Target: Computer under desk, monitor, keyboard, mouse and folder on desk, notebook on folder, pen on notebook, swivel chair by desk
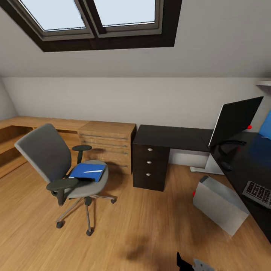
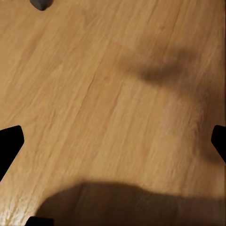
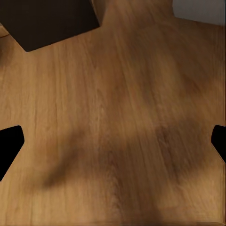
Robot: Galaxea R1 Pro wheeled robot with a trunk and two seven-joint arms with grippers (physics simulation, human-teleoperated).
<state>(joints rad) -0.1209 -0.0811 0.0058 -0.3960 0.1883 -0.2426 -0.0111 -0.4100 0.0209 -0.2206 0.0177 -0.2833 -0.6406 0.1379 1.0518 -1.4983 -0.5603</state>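
Both grippers — left gripper point(image 2: 113, 136) and right gripper point(image 3: 113, 136) — hang spread wide, empty, over the wooden floor point(image 1: 150, 226). Farther off, the flat bright blue folder point(image 1: 88, 171) lies on the grey padded swivel chair point(image 1: 56, 165), a slender white pen point(image 1: 92, 171) lengthwise across it; beyond, the glossy black L-shaped desk point(image 1: 173, 137).

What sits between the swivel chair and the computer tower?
Head view: the desk's dark drawer unit stands behind bare wooden floor between swivel chair and computer.
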